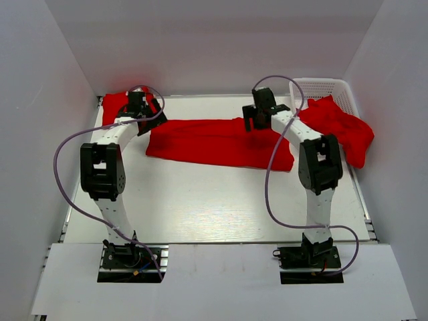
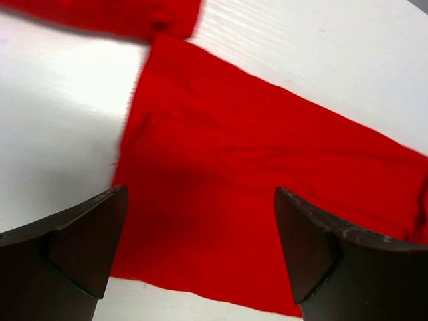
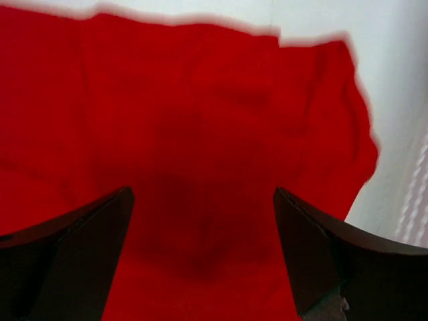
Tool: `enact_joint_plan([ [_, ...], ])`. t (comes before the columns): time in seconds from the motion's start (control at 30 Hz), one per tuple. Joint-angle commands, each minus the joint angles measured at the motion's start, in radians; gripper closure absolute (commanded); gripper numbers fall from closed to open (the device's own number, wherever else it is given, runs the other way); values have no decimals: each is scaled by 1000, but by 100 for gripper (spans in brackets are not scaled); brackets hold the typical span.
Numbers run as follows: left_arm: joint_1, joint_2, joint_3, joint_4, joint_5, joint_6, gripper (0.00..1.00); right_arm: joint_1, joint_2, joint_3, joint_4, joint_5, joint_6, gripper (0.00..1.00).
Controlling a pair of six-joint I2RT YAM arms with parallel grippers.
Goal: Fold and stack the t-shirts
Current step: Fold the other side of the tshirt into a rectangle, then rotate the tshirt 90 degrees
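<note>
Folded t-shirt (image 1: pixel 217 142) lies flat toward the table's (image 1: pixel 200 207) far edge; near half is open. Left gripper (image 2: pixel 199 194) is over its left edge, right gripper (image 3: pixel 202 194) over its right end, both spread wide, empty. More t-shirts (image 1: pixel 344 130) are heaped at the basket (image 1: pixel 324 85), far right.

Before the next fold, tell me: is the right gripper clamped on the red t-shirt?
No, the right gripper hangs open above the red t-shirt, nothing between its fingers.

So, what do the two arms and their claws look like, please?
The left arm and right arm have white links with black joint housings and black base plates. A thin purple cable loops beside each. The left claw and right claw have dark, wedge-shaped fingers.
</note>
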Motion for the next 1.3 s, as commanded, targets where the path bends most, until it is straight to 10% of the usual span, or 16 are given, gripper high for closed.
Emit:
enact_joint_plan([
  [0.0,-6,10,39,73,170,80,0,-3,-107,-137,-12,-82,140,10],
  [0.33,-46,165,41,-16,207,121,0,-12,-106,-283,6,-96,278,10],
  [0.63,-95,-84,-503,-111,162,34,0,-35,133,-9,-40,-190,245,10],
  [0.9,-288,-398,-852,-273,518,21,0,-27,365,261,174,-577,-46,10],
  [1.27,-466,-401,-744,-286,667,199,0,-15,412,389,460,-785,65,10],
])
